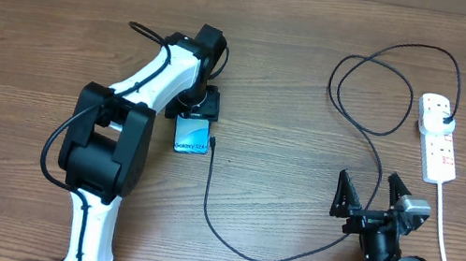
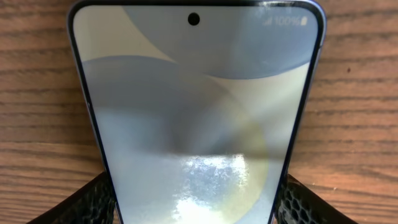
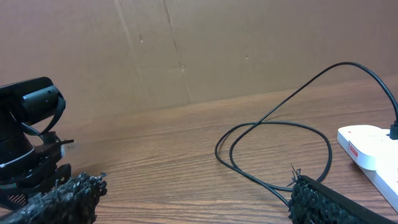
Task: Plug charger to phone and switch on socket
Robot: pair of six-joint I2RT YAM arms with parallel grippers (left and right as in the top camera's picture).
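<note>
The phone (image 1: 193, 135), blue screen lit, lies flat on the table left of centre; it fills the left wrist view (image 2: 196, 93). My left gripper (image 1: 196, 110) is shut on the phone's far end, a finger against each side edge (image 2: 196, 196). The charger cable (image 1: 261, 257) runs from its black plug (image 1: 444, 119) in the socket strip (image 1: 437, 146), loops, and curves to its connector tip (image 1: 213, 140), which lies beside the phone's right edge. My right gripper (image 1: 368, 189) is open and empty at the front right (image 3: 193, 196), with the cable loop (image 3: 273, 134) just beyond it.
The strip's thick white cord (image 1: 446, 247) runs toward the front edge, right of my right arm. A brown cardboard wall (image 3: 217, 50) stands behind the table. The strip shows at the right edge of the right wrist view (image 3: 370, 146).
</note>
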